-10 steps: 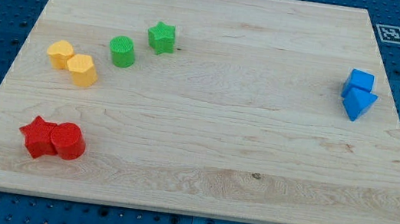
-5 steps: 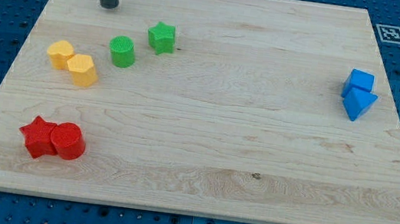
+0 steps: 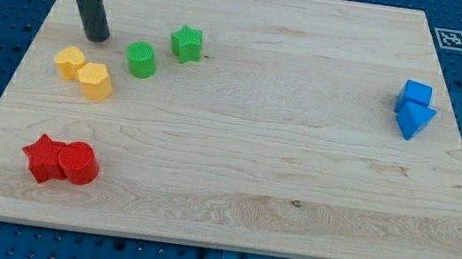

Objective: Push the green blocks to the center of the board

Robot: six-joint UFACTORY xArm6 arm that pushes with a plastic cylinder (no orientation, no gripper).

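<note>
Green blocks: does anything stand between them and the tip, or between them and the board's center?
Nothing visible does. My tip sits to the view's left of the green cylinder, with bare wood between. The green star lies just beyond. The two yellow blocks sit below that line.

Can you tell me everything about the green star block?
The green star-shaped block is a small chunky piece with ridged, plastic-looking sides and a flat star top. It sits flat on the pale wooden board, near the view's top left. Nothing touches it: the green round cylinder block stands just to its lower left with a gap between them, and my tip is farther to the view's left, beyond the cylinder.
</note>
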